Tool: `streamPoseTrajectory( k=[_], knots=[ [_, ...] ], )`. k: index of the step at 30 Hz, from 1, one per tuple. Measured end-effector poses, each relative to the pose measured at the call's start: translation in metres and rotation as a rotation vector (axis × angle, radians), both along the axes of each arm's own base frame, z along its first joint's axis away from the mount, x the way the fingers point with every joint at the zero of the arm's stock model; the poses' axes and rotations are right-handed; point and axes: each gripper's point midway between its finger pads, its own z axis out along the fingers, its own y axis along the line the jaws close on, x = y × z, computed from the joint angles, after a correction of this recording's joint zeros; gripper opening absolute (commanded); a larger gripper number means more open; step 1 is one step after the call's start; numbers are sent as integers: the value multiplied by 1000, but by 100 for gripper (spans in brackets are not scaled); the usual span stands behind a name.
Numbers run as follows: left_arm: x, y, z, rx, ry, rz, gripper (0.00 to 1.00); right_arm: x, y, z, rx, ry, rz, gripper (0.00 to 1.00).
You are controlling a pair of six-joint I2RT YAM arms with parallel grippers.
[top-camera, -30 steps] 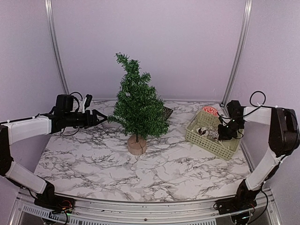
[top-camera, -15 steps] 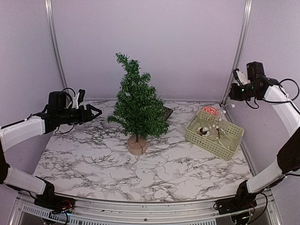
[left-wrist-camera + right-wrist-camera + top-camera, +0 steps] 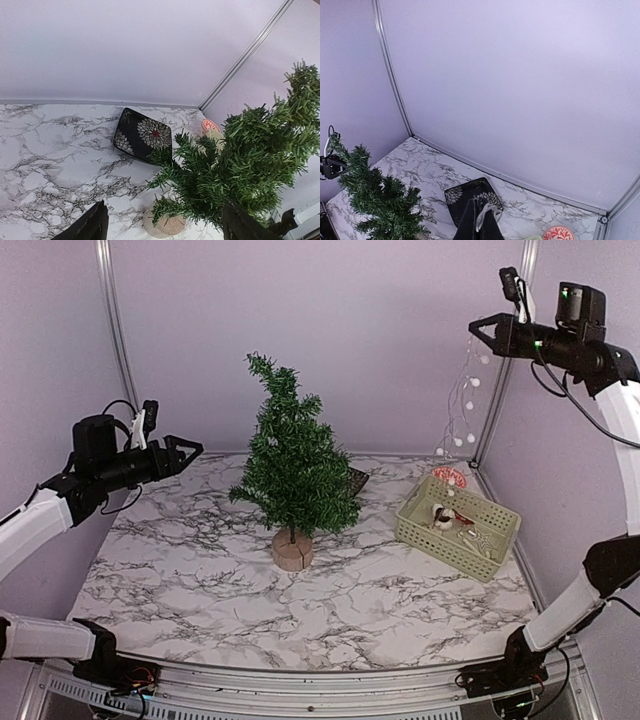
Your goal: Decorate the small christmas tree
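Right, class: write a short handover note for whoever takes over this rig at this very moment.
Left gripper: open, empty, left of the small christmas tree.
Right gripper: shut on a white bead garland, held high above the basket.
Done: garland picked up; tree bare.
Left: drape the garland on the tree, then hang the ornaments lying in the basket.

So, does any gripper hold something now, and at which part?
The right gripper pinches a string of white balls at its upper end; the rest hangs down. The left gripper is open and empty.
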Motion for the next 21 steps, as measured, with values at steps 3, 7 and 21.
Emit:
streamPoseTrajectory(
  k=[3,7,21],
  knots=[
    [-7,3,23,-10,-54,10,79,-14,12,23,26,-63,76,0],
    [-17,5,51,-25,-123,9,80,-29,24,45,75,-124,175,0],
    [-69,-58,141,1,-385,-204,77,-99,61,113,233,-295,558,0]
  ],
)
